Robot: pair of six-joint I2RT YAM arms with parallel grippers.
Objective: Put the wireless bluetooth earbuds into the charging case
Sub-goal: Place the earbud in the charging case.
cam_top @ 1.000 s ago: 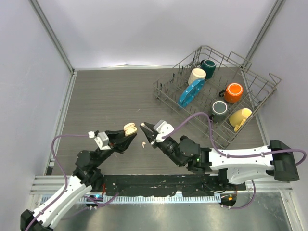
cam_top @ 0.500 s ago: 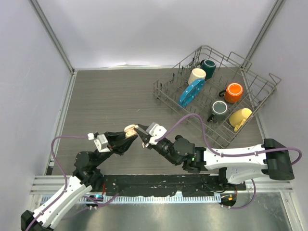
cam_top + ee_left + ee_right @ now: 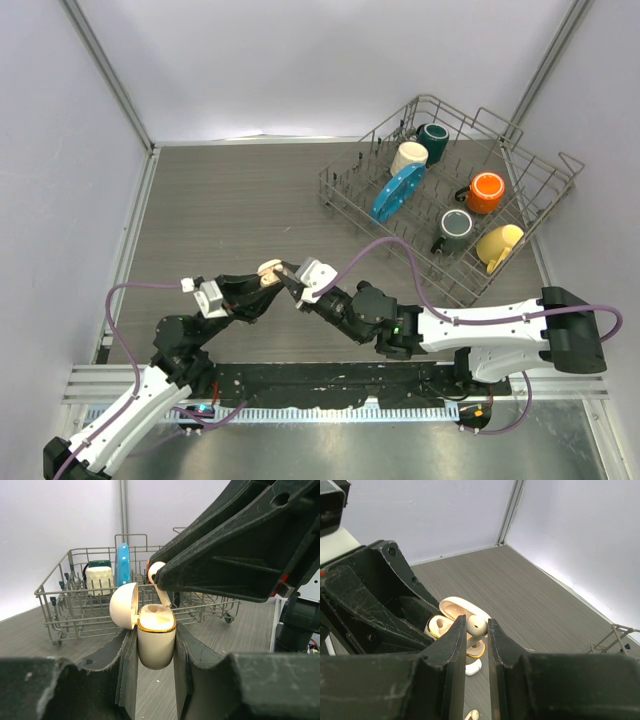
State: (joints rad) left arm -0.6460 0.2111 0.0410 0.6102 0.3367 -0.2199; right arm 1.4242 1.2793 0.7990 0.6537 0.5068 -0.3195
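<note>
Over charging case [image 3: 156, 642] | right hand [image 3: 477, 628] pinches earbud [image 3: 156, 572] | left hand [image 3: 155, 634] grips charging case

Dark grey wood-grain tabletop [image 3: 220, 210], flat, edged by metal rails at left and rear. Carries a grey wire dish rack [image 3: 340, 185] at the right rear, set askew to the edges. Carries also, toward the near middle, a small white stemmed plastic earbud [image 3: 473, 667] lying on its side. Loose on the bare surface, well apart from the rack.
</note>
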